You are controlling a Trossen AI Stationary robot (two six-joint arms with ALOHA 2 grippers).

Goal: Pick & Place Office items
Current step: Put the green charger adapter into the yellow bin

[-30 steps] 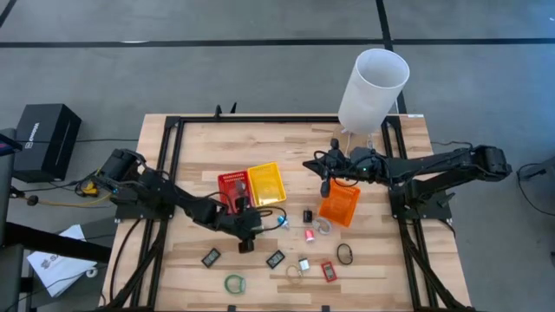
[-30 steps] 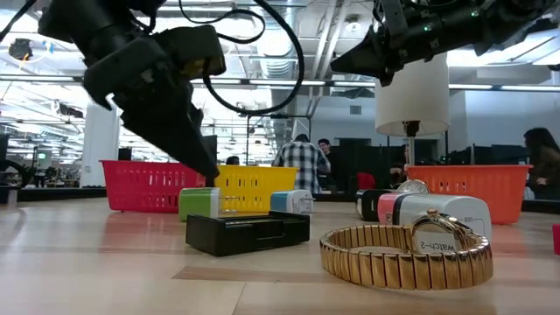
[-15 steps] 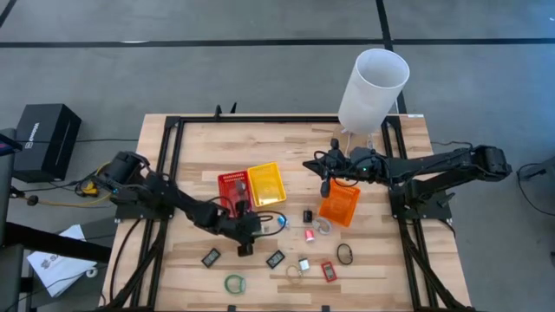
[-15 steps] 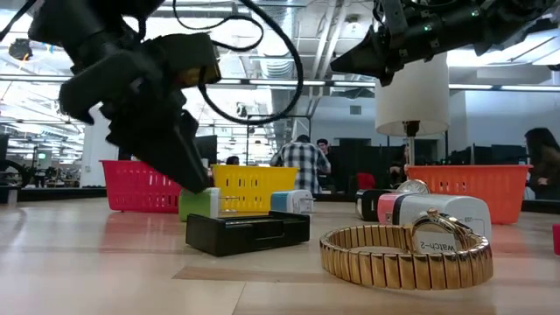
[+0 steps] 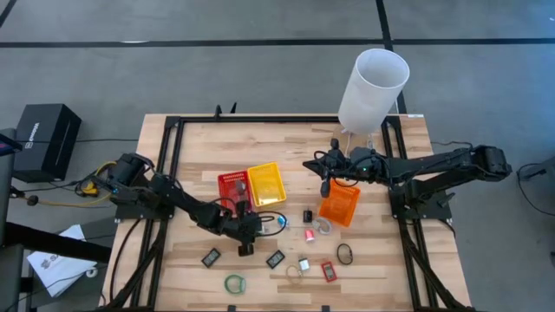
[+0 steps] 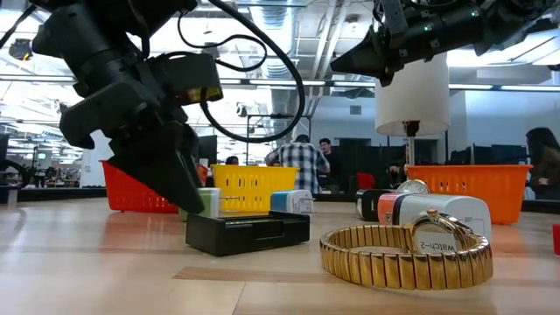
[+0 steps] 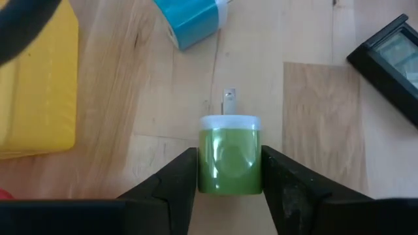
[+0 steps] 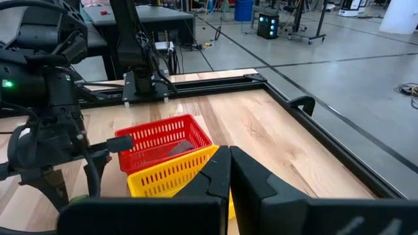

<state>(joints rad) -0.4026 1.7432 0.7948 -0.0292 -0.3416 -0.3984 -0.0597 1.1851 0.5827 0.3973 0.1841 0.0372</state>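
Observation:
My left gripper (image 7: pixel 230 179) is low on the table near the red tray (image 5: pixel 231 188) and the yellow tray (image 5: pixel 266 184). It is part open around a small green block with a white cap (image 7: pixel 228 156), which also shows in the low view (image 6: pixel 211 203). A blue and white piece (image 7: pixel 192 19) lies just beyond it. My right gripper (image 8: pixel 229 175) is shut on nothing and hangs above the far edge of the orange tray (image 5: pixel 340 203). Other small items lie toward the near edge: a green ring (image 5: pixel 234 282), a black ring (image 5: pixel 345 254) and a red timer (image 5: pixel 328 271). My left gripper is placed to pinch the green block by its two long green sides (image 7: pixel 208 171), one finger (image 7: pixel 179 179) on each side, with the white cap end pointing away from the wrist. The fingers slant down from above and from the table's left. The block lies on the wood.
A tall white cylinder (image 5: pixel 373 89) stands at the far right. A black flat box (image 6: pixel 248 233) and a gold watch band (image 6: pixel 404 254) lie close to the low camera. Black frame rails (image 5: pixel 169 156) run along the table's sides. People stand in the room behind.
My left gripper has come down toward the table and a little toward its left. Its fingers now reach the wood around the green block, which has kept its place. My right arm has kept still.

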